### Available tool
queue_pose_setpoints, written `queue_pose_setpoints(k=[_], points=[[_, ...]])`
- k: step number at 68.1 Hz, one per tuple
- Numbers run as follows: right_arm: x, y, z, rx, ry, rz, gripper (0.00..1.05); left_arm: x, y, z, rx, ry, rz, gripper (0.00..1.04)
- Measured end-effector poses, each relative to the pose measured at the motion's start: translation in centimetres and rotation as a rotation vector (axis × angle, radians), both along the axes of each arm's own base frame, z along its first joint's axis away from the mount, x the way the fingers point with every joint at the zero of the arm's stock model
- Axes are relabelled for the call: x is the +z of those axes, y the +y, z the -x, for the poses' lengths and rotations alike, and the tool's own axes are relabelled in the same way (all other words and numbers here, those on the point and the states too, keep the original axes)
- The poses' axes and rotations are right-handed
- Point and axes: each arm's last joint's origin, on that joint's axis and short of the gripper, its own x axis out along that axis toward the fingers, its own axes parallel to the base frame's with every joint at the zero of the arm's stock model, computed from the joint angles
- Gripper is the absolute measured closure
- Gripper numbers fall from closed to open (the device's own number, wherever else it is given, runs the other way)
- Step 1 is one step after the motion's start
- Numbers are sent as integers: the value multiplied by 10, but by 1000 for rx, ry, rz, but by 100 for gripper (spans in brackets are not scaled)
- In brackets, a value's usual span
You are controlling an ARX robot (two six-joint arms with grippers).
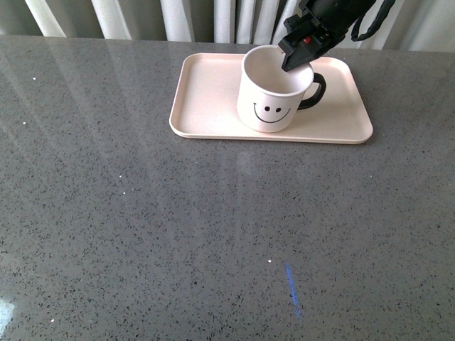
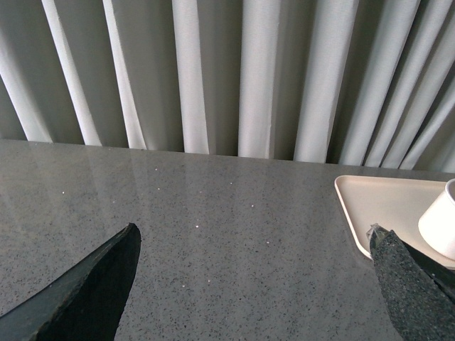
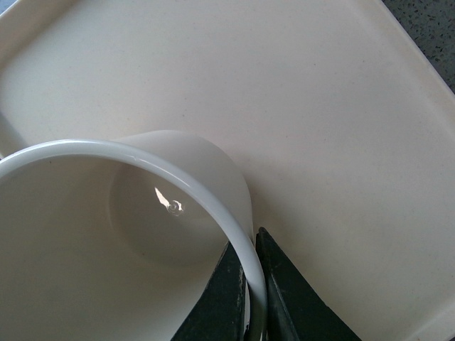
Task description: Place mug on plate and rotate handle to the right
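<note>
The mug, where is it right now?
Front view: the mug stands upright near the pink tray's middle, handle pointing right, with the right gripper pinching its rim.

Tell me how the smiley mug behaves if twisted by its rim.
The mug looks like rigid, glazed ceramic, so it should probably turn as one piece. The right gripper pinches only the thin glossy rim, so it may slip. Standing upright on the smooth tray, it should likely slide rather than roll; held off-centre, it could tip.
</note>
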Motion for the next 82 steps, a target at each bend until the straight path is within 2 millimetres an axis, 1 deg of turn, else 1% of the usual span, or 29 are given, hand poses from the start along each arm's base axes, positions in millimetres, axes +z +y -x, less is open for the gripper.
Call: queue_pose_setpoints(k=[13, 22, 24, 29, 30, 33, 34, 39, 42, 52, 54, 61, 70, 75, 82], points=[[0, 2, 0, 17, -8, 8, 103, 0, 0, 0, 0, 0, 0, 9], [0, 2, -1, 20, -20, 20, 83, 0, 0, 0, 0, 0, 0, 9], [0, 2, -1, 20, -21, 20, 76, 0, 0, 0, 0, 0, 0, 9], [-1, 3, -1, 21, -22, 20, 66, 0, 0, 0, 0, 0, 0, 9], [-1, 3, -1, 22, -23, 20, 62, 0, 0, 0, 0, 0, 0, 9], [-1, 3, -1, 24, -23, 20, 57, 0, 0, 0, 0, 0, 0, 9], [-1, 3, -1, 24, -24, 20, 53, 0, 0, 0, 0, 0, 0, 9], [-1, 4, -1, 26, -25, 20, 43, 0, 0, 0, 0, 0, 0, 9], [-1, 4, -2, 26, -27, 20, 31, 0, 0, 0, 0, 0, 0, 9], [0, 4, -3, 26, -41, 17, 9, 0, 0, 0, 0, 0, 0, 9], [0, 4, -3, 25, -43, 13, 8, 0, 0, 0, 0, 0, 0, 9], [-1, 4, -2, 26, -48, 2, 9, 0, 0, 0, 0, 0, 0, 9], [0, 3, 4, 37, -43, -32, 9, 0, 0, 0, 0, 0, 0, 9], [8, 1, 9, 42, -61, -56, 9, 0, 0, 0, 0, 0, 0, 9], [30, -5, 16, 37, -119, -88, 9, 0, 0, 0, 0, 0, 0, 9]])
